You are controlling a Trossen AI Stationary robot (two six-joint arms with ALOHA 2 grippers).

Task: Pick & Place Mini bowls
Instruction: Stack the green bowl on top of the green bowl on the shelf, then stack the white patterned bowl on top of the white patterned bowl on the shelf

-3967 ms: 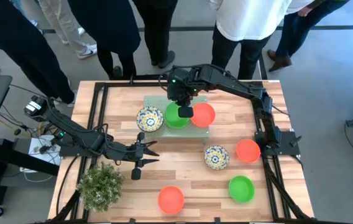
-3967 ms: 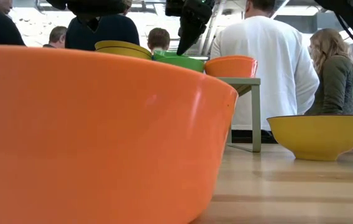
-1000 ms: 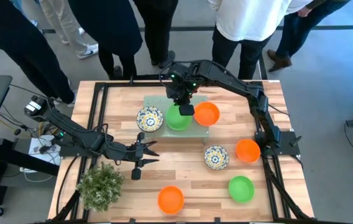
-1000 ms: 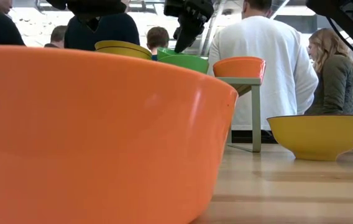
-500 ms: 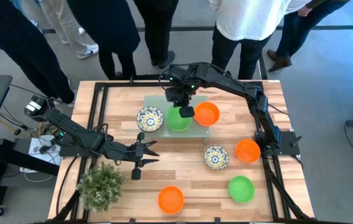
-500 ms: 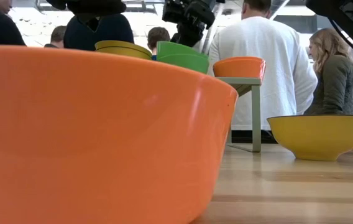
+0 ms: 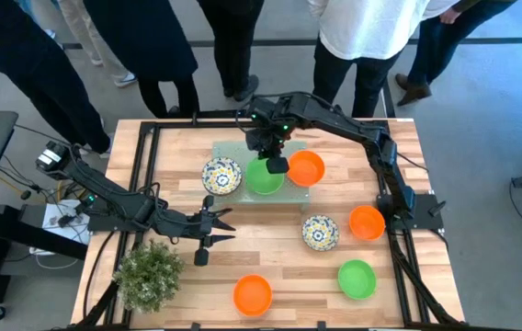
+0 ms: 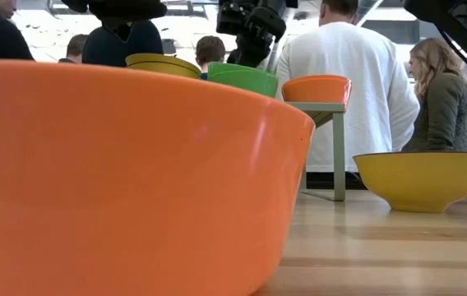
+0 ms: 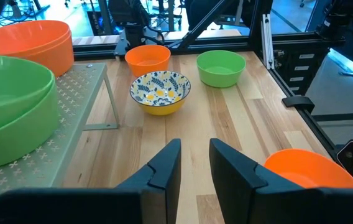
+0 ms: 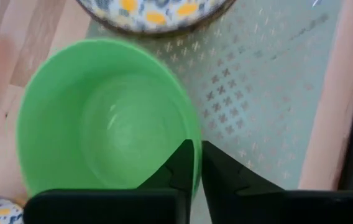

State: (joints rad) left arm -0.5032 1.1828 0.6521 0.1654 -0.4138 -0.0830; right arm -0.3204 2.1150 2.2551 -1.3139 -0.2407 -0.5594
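Observation:
A raised pale green mat [image 7: 290, 193] at the table's far middle bears a floral bowl [image 7: 221, 175], a green bowl [image 7: 261, 176] and an orange bowl [image 7: 306, 168]. My right gripper [image 7: 276, 163] reaches down from the far side and is shut on the green bowl [image 10: 108, 130]. In the left wrist view this bowl [image 9: 9, 93] looks nested in a second green one. My left gripper [image 9: 195, 165] hovers open over the table's left middle, with nothing between its fingers. My right gripper pinches the green bowl's rim [image 10: 193, 132] on its far side. One finger [image 10: 181, 163] is inside the bowl and the other outside over the mat. The fingers come from above, slanting down. The bowl sits nearly upright; whether it is clear of the mat I cannot tell.
On the bare wood lie a floral bowl [image 7: 320, 232], an orange bowl [image 7: 366, 222], a green bowl [image 7: 357, 279] and an orange bowl [image 7: 253, 294]. A bushy plant [image 7: 149, 273] stands near left. Black frame rails edge the table, and people stand along the far side.
My right gripper has sunk a little onto the green bowl's rim. In the low view the bowl tipped up on one side half a second ago and now sits lower and closer to level. The orange bowl beside it has stayed put.

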